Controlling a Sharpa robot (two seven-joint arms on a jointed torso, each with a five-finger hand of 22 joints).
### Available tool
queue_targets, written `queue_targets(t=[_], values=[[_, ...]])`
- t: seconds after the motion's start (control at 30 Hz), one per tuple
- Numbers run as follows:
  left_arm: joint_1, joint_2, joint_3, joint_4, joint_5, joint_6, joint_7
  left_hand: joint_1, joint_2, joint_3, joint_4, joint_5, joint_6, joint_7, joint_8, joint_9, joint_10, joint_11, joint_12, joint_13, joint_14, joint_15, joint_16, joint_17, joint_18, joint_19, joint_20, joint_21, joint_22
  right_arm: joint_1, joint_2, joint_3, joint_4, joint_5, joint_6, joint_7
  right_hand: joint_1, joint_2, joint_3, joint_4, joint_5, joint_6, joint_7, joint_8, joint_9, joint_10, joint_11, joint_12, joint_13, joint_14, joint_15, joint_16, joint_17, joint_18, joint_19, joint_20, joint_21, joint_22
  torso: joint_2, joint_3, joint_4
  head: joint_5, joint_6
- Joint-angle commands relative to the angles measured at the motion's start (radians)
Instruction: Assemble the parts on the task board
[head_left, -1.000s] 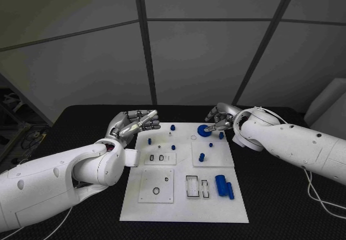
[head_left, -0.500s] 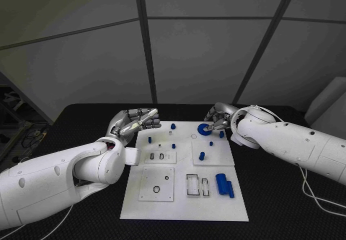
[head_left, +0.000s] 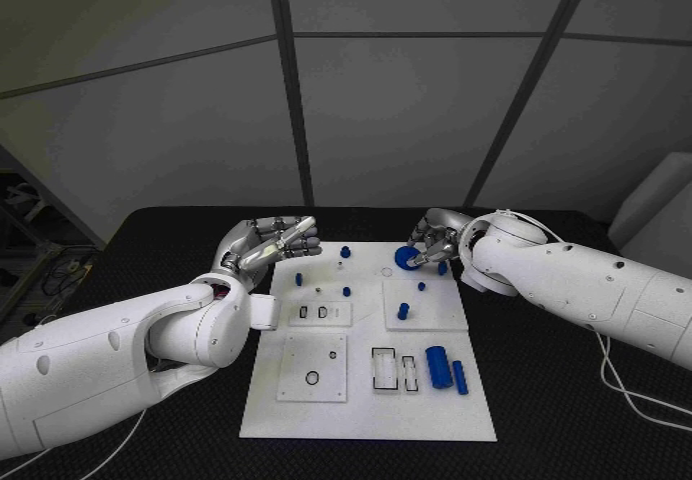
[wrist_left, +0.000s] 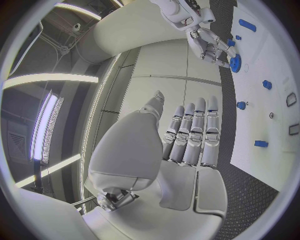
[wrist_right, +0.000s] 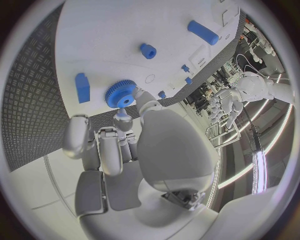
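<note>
two white arms reached over the black table (head_left: 173, 225) toward the task board (head_left: 368, 400), the largest thing in play, which lay flat in the middle. the right hand (head_left: 433, 243) sat at the board's far edge with its fingertips (wrist_right: 123, 117) not yet closed around a blue gear (head_left: 408, 258), which rested low against the board near that far edge, just beside a small blue block (wrist_right: 82, 87). the left hand (head_left: 271, 243) hung above the board's far left corner, holding nothing, its fingers (wrist_left: 194, 132) straight and pressed side by side with the thumb a little apart. two blue cylinders (head_left: 446, 370) lay loose at the board's near right, and short blue pegs (head_left: 404, 312) stood upright across the middle. the main risk, as i judged it, was the gear: the grip would be only at the fingertips, so a small tilt could have let it bind on its seat or slip free and roll among the pegs. whether it was already seated could not be told. a lesser risk was the right hand brushing the block beside the gear and knocking it askew. the board was not held down, so a hard press could have shifted it.
</note>
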Motion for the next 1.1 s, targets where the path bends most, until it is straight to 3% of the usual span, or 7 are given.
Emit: queue_targets(t=[0.03,0.4,0.8,0.87,0.97,1.1], values=[[0.001,0.001,0.001,0.0,-0.009,0.013,0.002,-0.004,0.007,0.0,-0.008,-0.002,-0.002,0.005,-0.007,-0.001,-0.002,0.003,-0.004,-0.001,-0.003,0.006,-0.008,-0.002,-0.019,0.008,0.003,-0.002,-0.002,0.002,0.002,0.0,-0.002,-0.01,0.035,-0.007,0.012,0.0,0.0,0.006,0.004,-0.006,0.001,0.005,0.001,0.008,0.001,0.004,0.001,0.078,0.007,0.003,0.115,-0.006,0.007,0.0,0.005,0.0,0.001,0.0002,0.0001,0.0,0.001],[0.001,0.003,0.001,-0.001,-0.009,0.013,0.001,-0.004,0.008,0.0,-0.008,-0.002,-0.002,0.005,-0.007,-0.001,-0.002,0.003,-0.005,-0.001,-0.003,0.006,-0.008,-0.002,-0.018,0.008,0.003,-0.002,-0.002,0.002,0.012,0.0,-0.014,-0.019,0.044,-0.011,0.023,0.013,0.008,0.007,0.005,0.001,0.0,0.017,0.004,0.008,0.0,0.01,0.009,0.078,0.007,0.004,0.118,-0.006,0.007,0.0,0.006,0.002,0.001,0.0003,0.0003,0.0,0.0],[0.001,0.003,0.001,-0.001,-0.009,0.013,0.0,-0.004,0.008,0.0,-0.008,-0.002,-0.002,0.005,-0.007,-0.001,-0.002,0.003,-0.005,-0.001,-0.003,0.006,-0.008,-0.002,-0.018,0.008,0.003,-0.002,-0.002,0.002,0.02,0.0,-0.015,-0.096,0.021,-0.014,0.044,0.035,0.028,0.003,0.004,0.044,-0.008,0.051,0.012,0.03,-0.008,0.032,0.041,0.079,0.001,0.007,0.127,-0.008,0.013,-0.004,0.012,0.013,0.0,0.0001,0.0,-0.001,-0.002],[0.001,0.003,0.001,-0.001,-0.009,0.014,0.0,-0.004,0.008,0.0,-0.008,-0.002,-0.002,0.005,-0.007,-0.001,-0.002,0.003,-0.005,-0.001,-0.003,0.006,-0.008,-0.002,-0.018,0.008,0.003,-0.002,-0.002,0.002,0.019,0.0,-0.012,-0.107,0.014,-0.011,0.051,0.04,0.036,0.001,-0.002,0.062,-0.013,0.06,0.014,0.04,-0.012,0.04,0.053,0.08,-0.002,0.008,0.13,-0.008,0.016,-0.006,0.014,0.017,0.0,0.0001,0.0001,-0.001,-0.002],[0.001,0.003,0.001,0.0,-0.009,0.014,0.0,-0.004,0.008,0.0,-0.008,-0.002,-0.002,0.005,-0.007,-0.001,-0.002,0.003,-0.005,-0.001,-0.003,0.006,-0.008,-0.002,-0.018,0.008,0.003,-0.002,-0.002,0.002,0.016,0.0,-0.003,-0.119,-0.006,-0.003,0.062,0.048,0.056,-0.003,-0.054,0.086,-0.021,0.07,0.016,0.052,-0.019,0.049,0.066,0.08,-0.008,0.009,0.133,-0.009,0.018,-0.011,0.016,0.021,0.001,0.0005,0.0001,-0.001,-0.002],[0.001,0.002,0.001,0.0,-0.009,0.014,-0.001,-0.004,0.008,0.0,-0.008,-0.002,-0.002,0.005,-0.007,-0.001,-0.002,0.003,-0.005,-0.001,-0.003,0.006,-0.008,-0.002,-0.018,0.008,0.003,-0.002,-0.002,0.001,0.006,0.0,0.018,-0.127,-0.06,0.015,0.06,0.049,0.075,0.0,-0.035,0.11,-0.028,0.079,0.018,0.063,-0.026,0.057,0.08,0.081,-0.014,0.01,0.135,-0.01,0.021,-0.017,0.018,0.026,0.0,0.0004,0.0004,-0.001,0.0]])
